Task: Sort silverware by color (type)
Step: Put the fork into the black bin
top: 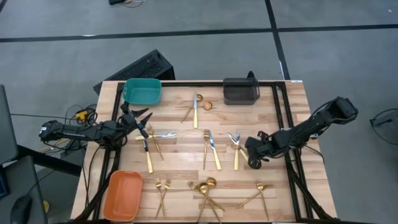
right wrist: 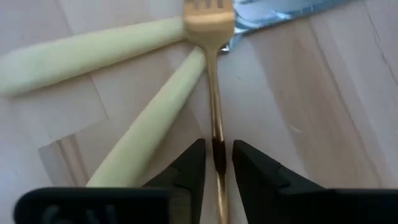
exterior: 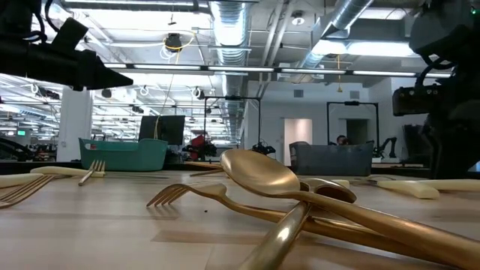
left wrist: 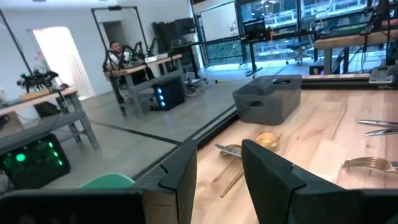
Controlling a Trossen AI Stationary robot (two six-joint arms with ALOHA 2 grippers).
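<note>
straddling the thin handle of a gold fork (right wrist: 214, 93), the right gripper (right wrist: 217, 163) has its fingers close on either side of the shaft, nearly pinching it; i cannot tell if they grip yet. this fork lies toward the right edge of the table (top: 298, 186), crossing two pale-handled knives (right wrist: 149, 143). it looks light, rigid and slick, likely to twist or slide in the pads, so a hold at mid-handle, clear of the knife handles, seems safest. the rest of the silverware (top: 208, 186) lies scattered across the middle and near edge. the left gripper (left wrist: 217, 180) hangs with fingers apart and empty near the far left corner, by the teal bin (top: 142, 91).
</note>
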